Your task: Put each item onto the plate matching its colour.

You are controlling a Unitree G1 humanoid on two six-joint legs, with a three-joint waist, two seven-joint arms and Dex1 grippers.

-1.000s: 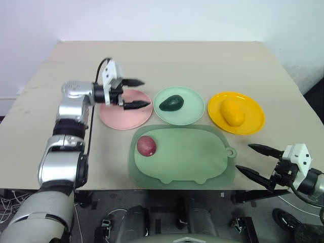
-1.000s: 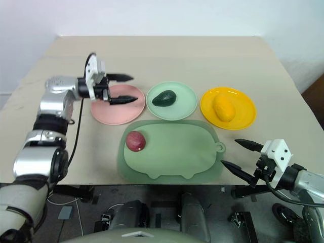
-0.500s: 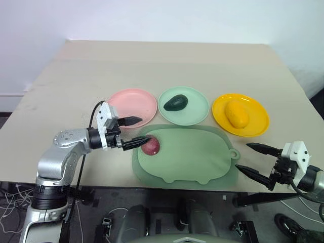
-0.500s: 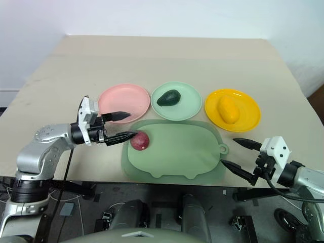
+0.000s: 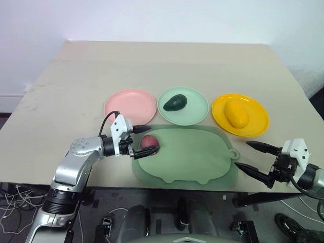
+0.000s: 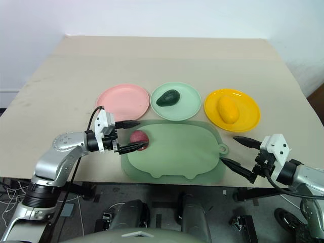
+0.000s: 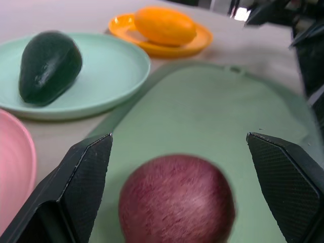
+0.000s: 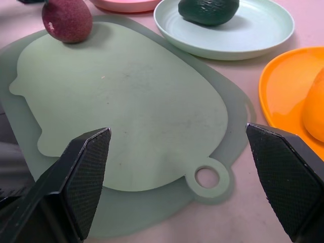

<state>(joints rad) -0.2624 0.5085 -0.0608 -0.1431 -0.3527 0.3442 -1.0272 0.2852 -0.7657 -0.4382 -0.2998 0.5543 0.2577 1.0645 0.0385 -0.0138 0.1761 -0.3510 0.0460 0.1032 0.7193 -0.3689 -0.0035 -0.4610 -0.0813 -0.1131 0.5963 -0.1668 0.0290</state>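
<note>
The reddish-purple fruit [image 5: 149,143] is sitting on the dull-green cutting board [image 5: 192,157], near the pink plate [image 5: 130,105]. The left gripper [image 5: 146,139] is straddling it, jaws wide, not yet pinching. The left wrist view is showing its streaky, matte skin, invisible from above. The right gripper [image 5: 253,158] is hanging open over the table, beside the board's handle.

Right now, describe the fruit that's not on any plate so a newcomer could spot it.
Find the dull-green cutting board at the table's near edge, in front of three plates. At its corner nearest the pink plate sits a round reddish-purple fruit, between the left hand's open fingers. The avocado and yellow-orange fruit lie on plates.
</note>
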